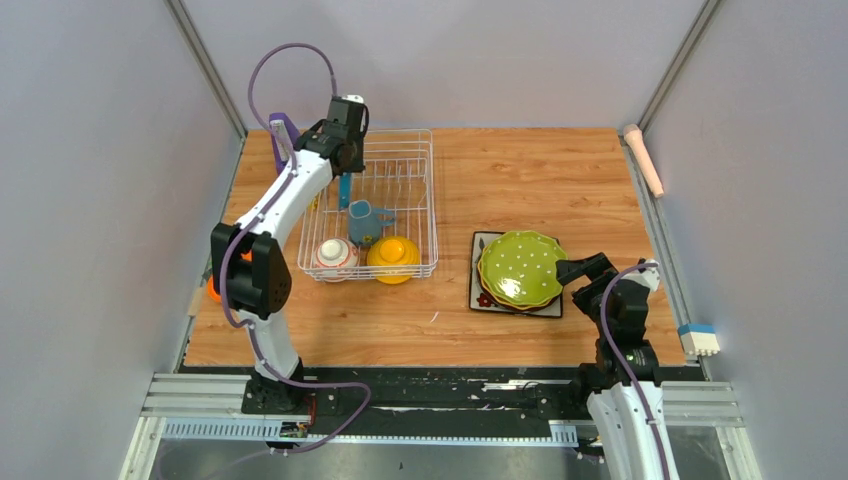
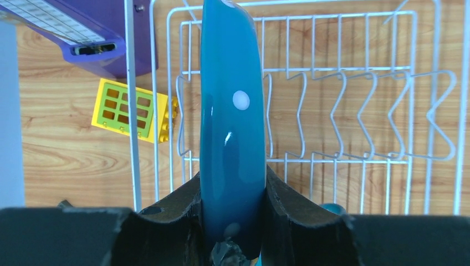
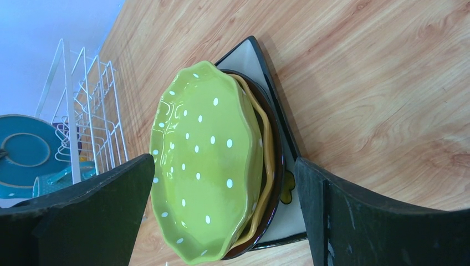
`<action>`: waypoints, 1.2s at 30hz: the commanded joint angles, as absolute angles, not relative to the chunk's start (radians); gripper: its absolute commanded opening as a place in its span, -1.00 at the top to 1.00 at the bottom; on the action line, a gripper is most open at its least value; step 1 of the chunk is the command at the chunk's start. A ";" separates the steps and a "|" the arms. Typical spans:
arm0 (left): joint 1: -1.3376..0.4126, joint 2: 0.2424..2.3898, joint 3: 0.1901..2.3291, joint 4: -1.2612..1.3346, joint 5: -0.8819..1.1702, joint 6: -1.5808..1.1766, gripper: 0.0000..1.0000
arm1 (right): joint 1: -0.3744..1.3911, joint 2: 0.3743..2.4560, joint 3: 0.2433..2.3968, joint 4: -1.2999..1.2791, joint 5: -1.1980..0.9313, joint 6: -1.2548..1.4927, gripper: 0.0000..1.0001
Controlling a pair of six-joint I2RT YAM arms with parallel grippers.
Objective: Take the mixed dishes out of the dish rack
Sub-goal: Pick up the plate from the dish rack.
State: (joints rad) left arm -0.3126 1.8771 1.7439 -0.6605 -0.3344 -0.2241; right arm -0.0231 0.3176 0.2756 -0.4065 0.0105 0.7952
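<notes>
The white wire dish rack (image 1: 412, 150) stands at the back left. Over its left part, my left gripper (image 1: 343, 168) is shut on a blue-dotted plate (image 2: 230, 127), which stands on edge between the fingers (image 2: 299, 216). A blue-grey mug (image 1: 364, 222), a red-and-white bowl (image 1: 334, 256) and a yellow bowl (image 1: 393, 254) sit in the rack's near end. On the table to the right, a green-dotted plate (image 1: 520, 268) tops a stack over a yellow plate (image 3: 268, 160) and a dark-rimmed white square plate (image 1: 478, 290). My right gripper (image 1: 578, 270) is open just right of the stack, holding nothing.
A purple slanted holder (image 1: 283, 135) and a small yellow grid block (image 2: 130, 110) lie left of the rack. An orange tape measure (image 1: 212, 290) sits at the table's left edge. A pink object (image 1: 645, 160) and a white-and-blue block (image 1: 699, 338) lie off the right edge.
</notes>
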 commanded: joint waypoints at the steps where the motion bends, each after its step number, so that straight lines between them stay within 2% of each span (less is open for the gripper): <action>1: -0.310 1.703 1.788 -0.556 -0.366 -0.165 1.00 | -0.026 0.329 0.277 -0.381 0.018 0.802 -0.99; 5: -0.310 1.661 1.787 -0.549 -0.328 -0.137 1.00 | -0.025 0.335 0.279 -0.382 0.022 0.802 -1.00; 17: -0.347 1.414 1.640 -0.384 0.012 -0.085 1.00 | -0.025 0.335 0.294 -0.391 0.063 0.798 -1.00; 26: -0.610 1.255 1.428 -0.217 0.231 0.406 1.00 | -0.025 0.338 0.512 -0.605 -0.012 0.791 -0.99; 31: -0.700 1.164 1.224 -0.215 0.479 0.779 1.00 | -0.025 0.379 0.615 -0.677 -0.092 0.834 -0.99; 36: -0.744 1.046 1.114 -0.218 0.579 0.860 1.00 | -0.025 0.485 0.757 -0.757 -0.297 0.820 -0.99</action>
State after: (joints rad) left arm -0.7376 1.1763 1.1130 -0.3691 0.4393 0.6529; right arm -0.0231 0.4164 0.6453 -0.6857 -0.1139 0.8188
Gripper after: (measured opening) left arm 0.345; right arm 0.996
